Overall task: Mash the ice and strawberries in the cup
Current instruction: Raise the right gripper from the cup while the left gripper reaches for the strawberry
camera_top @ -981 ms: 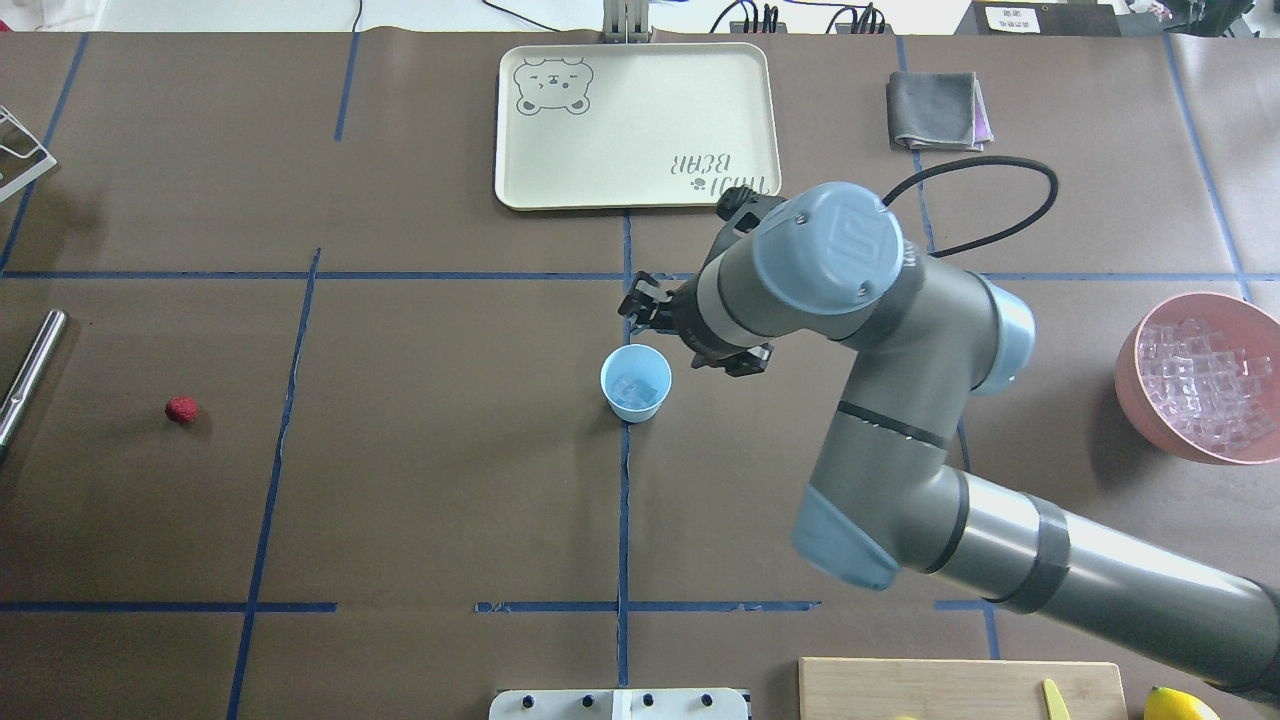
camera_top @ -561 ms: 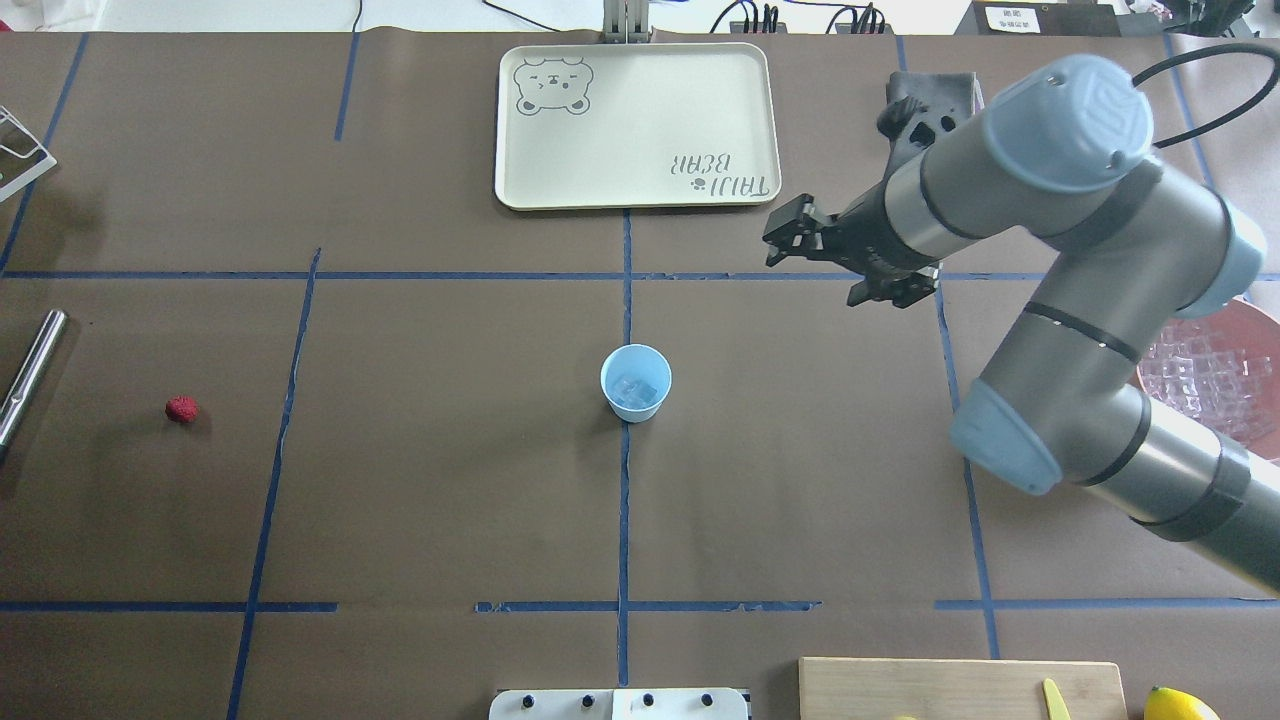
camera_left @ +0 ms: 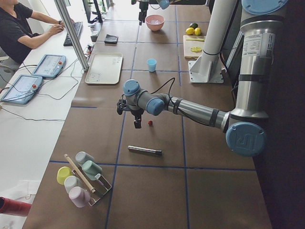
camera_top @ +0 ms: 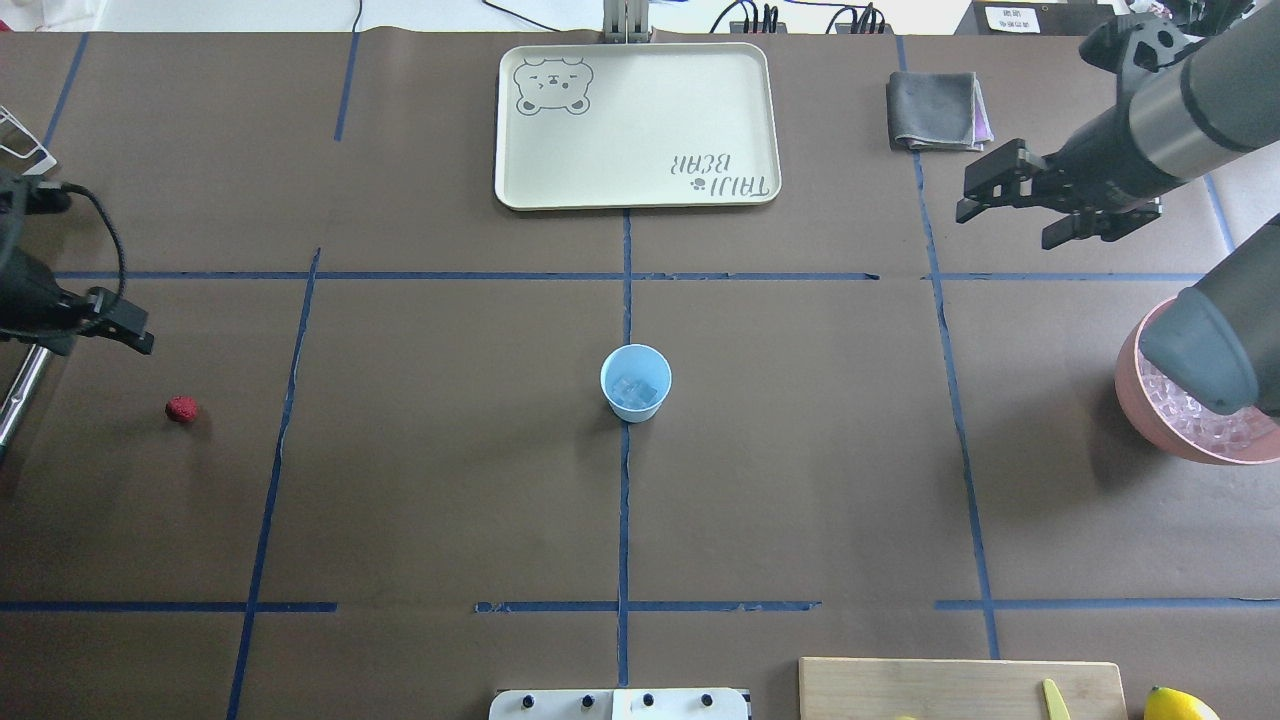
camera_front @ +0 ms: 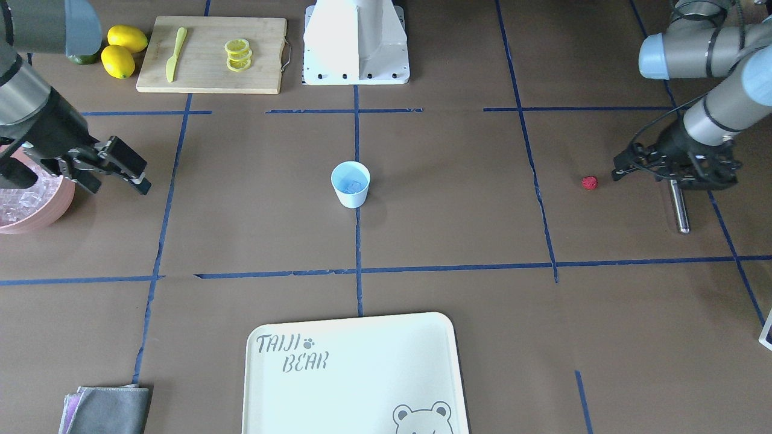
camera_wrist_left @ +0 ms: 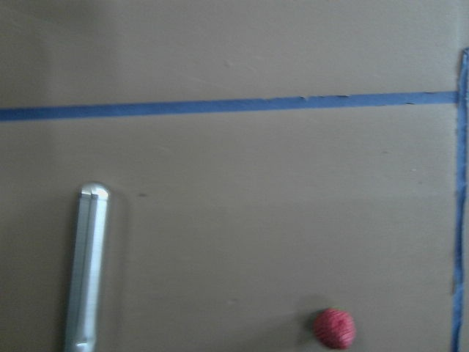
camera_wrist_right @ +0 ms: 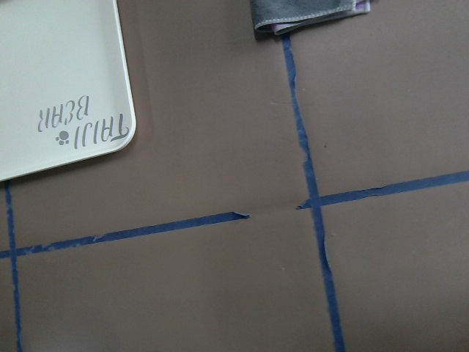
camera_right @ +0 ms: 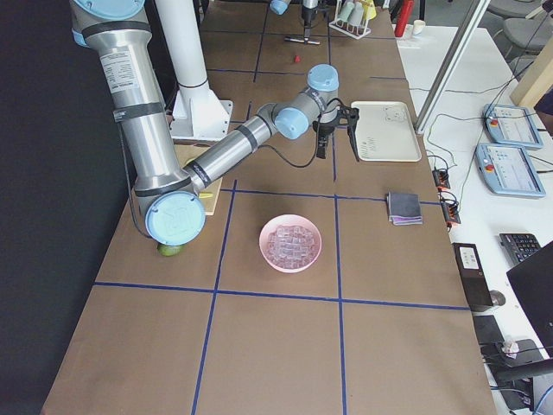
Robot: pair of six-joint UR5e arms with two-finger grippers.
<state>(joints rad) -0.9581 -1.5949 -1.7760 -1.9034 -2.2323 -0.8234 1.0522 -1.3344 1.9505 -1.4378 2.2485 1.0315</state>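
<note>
The cup (camera_top: 635, 383) stands upright at the middle of the counter (camera_top: 450, 500), on the centre tape line, with a few cubes of ice (camera_top: 636, 392) in its bottom. I see no red in it, so I judge the ice is in and the berry comes next.

The berry (camera_top: 182, 408) lies alone on the bare counter far out on the left side, well apart from the cup. The left tool (camera_front: 624, 167) hangs over that end, pointing down and clear of the surface. Its fingers are wide open, though the left wrist view shows none of them. Berry and rod both lie on the counter, so it has hold of neither.

The right tool (camera_front: 143, 176) is at the opposite end, up in the air beside the bowl (camera_top: 1135, 400). Its fingers are spread wide with nothing between them.

The move turns on the offset at the left tool. From it, the berry lies a little toward the robot and a little toward the cup, low and right in the wrist view. The left arm is much the nearer, so I would leave the right one parked.

The berry is roundish, so I judge wrist angle matters little. The rod (camera_wrist_left: 86, 264) lies near it on the outer side, apart from it, its long axis running toward and away from the robot. I would shift the tool inward, away from the rod, before descending. The berry is small and bumpy, and it may roll if one finger meets it first.
</note>
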